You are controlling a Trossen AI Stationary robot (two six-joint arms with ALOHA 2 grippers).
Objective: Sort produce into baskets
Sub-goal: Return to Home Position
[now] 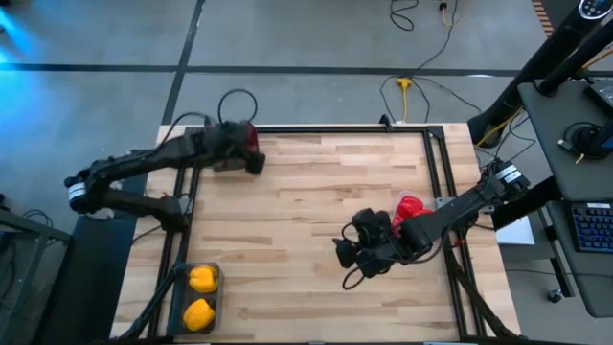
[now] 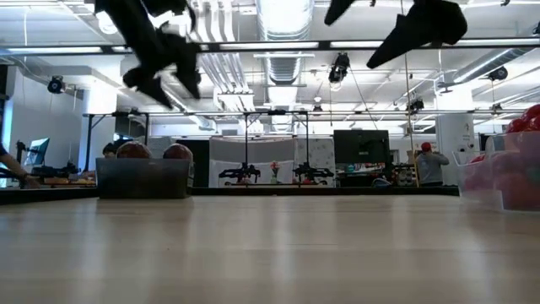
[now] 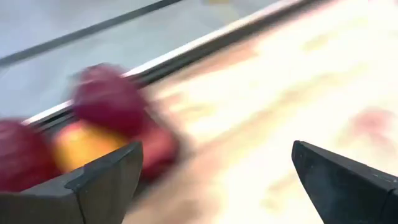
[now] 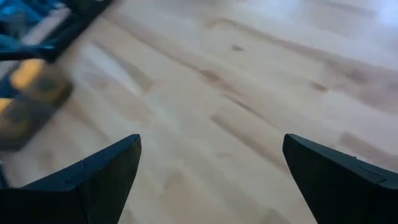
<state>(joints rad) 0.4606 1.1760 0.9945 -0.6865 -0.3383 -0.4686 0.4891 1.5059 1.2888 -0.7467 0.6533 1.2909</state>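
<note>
At the upper left of the high view, the left tool [image 3: 216, 149] hangs by the dark bin [image 2: 143, 179] that holds the apples [image 2: 133, 151]. Its two fingers stand wide apart and hold nothing. An orange-yellow fruit [image 3: 81, 143] lies in there with the apples. Near the middle right, the right tool [image 4: 211, 140] hangs over the bare worktop [image 1: 306, 192], also wide apart with nothing in it. The yellow peppers [image 1: 200, 297] sit in another dark bin [image 1: 219, 305] at the lower left. The red peppers [image 1: 412, 206] sit in the clear bin [image 2: 494, 181] at the right. No piece looks loose, so the sorting seems done. The apples look hard, round and shiny, so they may slip; take one across its fat middle. The peppers are likely light and hollow; squeeze gently across the body, not the stem.
</note>
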